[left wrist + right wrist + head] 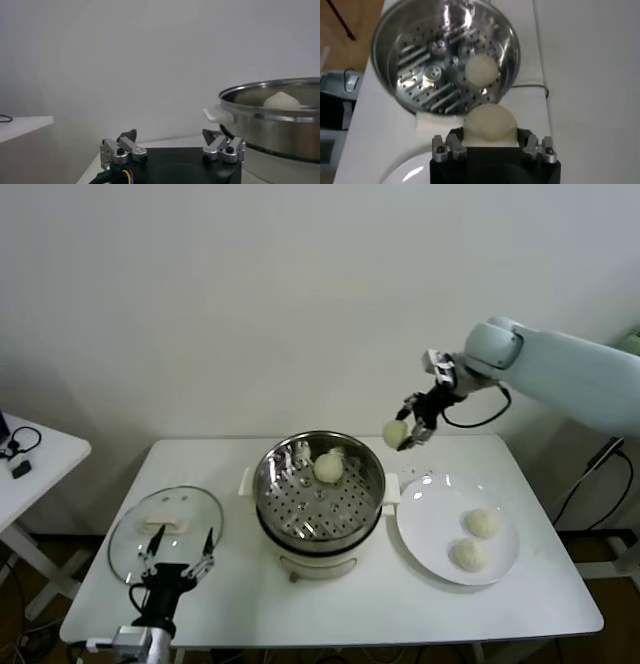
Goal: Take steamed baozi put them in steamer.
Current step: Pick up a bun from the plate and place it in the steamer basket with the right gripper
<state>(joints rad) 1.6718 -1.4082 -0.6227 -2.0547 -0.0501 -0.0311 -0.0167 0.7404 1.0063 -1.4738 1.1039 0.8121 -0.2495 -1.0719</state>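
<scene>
The steel steamer (320, 489) stands mid-table on its white base. One baozi (328, 467) lies on its perforated floor; it also shows in the right wrist view (481, 70) and the left wrist view (281, 101). My right gripper (405, 434) is shut on another baozi (396, 431), held in the air just beyond the steamer's far right rim; in the right wrist view that baozi (489, 123) sits between the fingers. Two more baozi (482, 524) (468, 555) lie on the white plate (430, 519). My left gripper (178, 562) is open and empty, low at the front left.
A glass lid (166, 524) lies flat on the table left of the steamer, just behind my left gripper. A small white side table (35, 454) with cables stands at the far left. The steamer's white handle (218, 114) juts toward my left gripper.
</scene>
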